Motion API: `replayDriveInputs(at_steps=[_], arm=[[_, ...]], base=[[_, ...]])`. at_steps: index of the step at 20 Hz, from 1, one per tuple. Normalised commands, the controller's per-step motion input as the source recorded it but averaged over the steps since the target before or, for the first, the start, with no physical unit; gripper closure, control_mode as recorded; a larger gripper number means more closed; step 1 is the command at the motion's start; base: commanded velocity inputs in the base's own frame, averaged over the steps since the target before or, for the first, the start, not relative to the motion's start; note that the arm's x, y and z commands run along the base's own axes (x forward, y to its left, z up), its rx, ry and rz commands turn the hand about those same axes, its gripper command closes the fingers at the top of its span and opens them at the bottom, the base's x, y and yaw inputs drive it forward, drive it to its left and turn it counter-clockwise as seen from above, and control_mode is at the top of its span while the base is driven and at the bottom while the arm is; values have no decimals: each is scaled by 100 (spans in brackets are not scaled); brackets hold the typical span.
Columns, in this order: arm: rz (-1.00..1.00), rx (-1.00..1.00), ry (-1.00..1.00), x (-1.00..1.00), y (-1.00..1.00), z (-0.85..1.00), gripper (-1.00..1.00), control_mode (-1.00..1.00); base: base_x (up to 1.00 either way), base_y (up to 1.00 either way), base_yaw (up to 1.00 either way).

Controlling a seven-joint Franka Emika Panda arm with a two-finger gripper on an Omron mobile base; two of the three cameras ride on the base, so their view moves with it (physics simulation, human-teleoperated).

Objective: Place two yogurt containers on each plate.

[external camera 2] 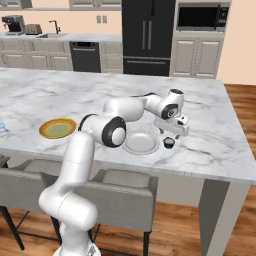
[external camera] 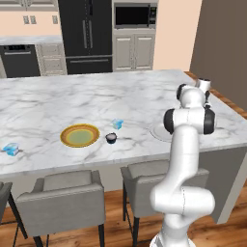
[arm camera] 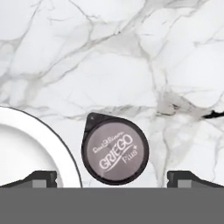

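Your fingers (arm camera: 39, 178) stand spread wide, hovering over a dark yogurt cup (arm camera: 115, 150) between them, gripping nothing. Cup sits on the marble tabletop (arm camera: 131, 57) just beside the white plate (arm camera: 26, 148), not touching it.

Yellow-rimmed plate (external camera: 80, 135) beside dark round cup (external camera: 111, 138)

Left base view from behind-left of the marble island (external camera: 72, 96), angled down and wide, right base view (external camera 2: 210, 130) from behind-right, both sharing the island top and far cabinets, hand view straight down, close over the island (arm camera: 109, 52).
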Motion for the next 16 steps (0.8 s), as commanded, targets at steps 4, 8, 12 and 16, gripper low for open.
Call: replayDriveInputs(at_steps=[4, 8, 12, 16], arm=[[0, 0, 1, -3, 0, -31, -100, -100], [0, 0, 1, 0, 0, -22, -100, -100], [0, 0, 3, 0, 0, -26, -100, -100], [4, 0, 1, 0, 0, -12, -100, -100]], base=[[0, 0, 0], [0, 0, 0], [0, 0, 0], [0, 0, 0]])
